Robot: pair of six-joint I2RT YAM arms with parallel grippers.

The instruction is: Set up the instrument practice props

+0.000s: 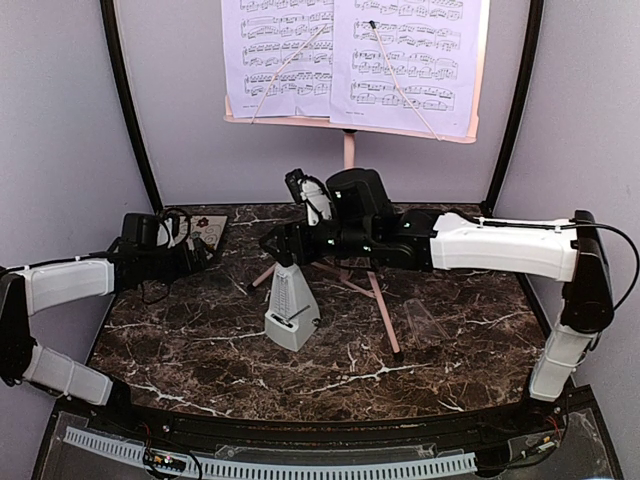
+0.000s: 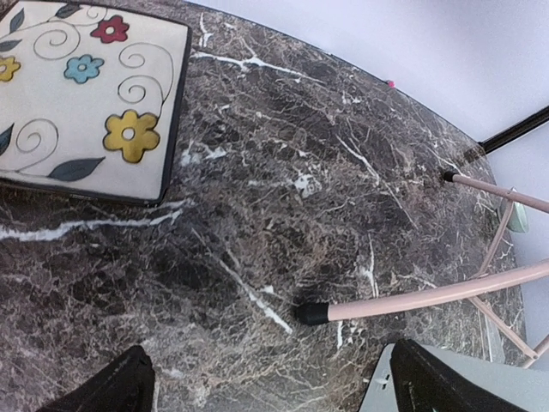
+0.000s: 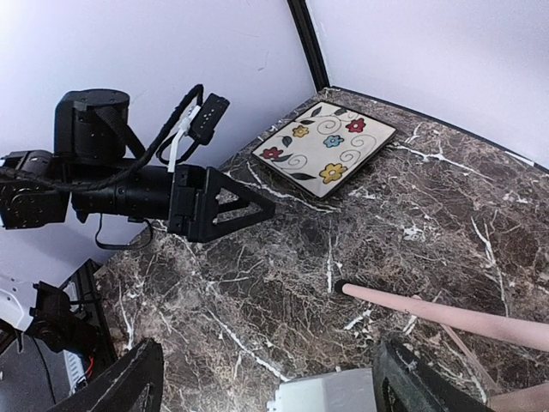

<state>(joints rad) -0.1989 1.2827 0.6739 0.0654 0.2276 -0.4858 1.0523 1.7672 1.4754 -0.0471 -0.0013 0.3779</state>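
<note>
One pink music stand [image 1: 348, 150] with thin tripod legs stands at the back centre of the dark marble table [image 1: 190, 345], and two white sheet-music pages [image 1: 350, 50] rest side by side on its plate. One small light-grey pyramid metronome [image 1: 292, 315] sits upright just in front of the stand's legs. One clear cover [image 1: 425, 322] lies right of the legs. One floral square tile [image 1: 210, 232] lies left of the stand. The right gripper [image 3: 270, 378] is above the metronome with its jaws spread. The left gripper [image 2: 270, 360], left of the stand, is also spread, gripping nothing.
</note>
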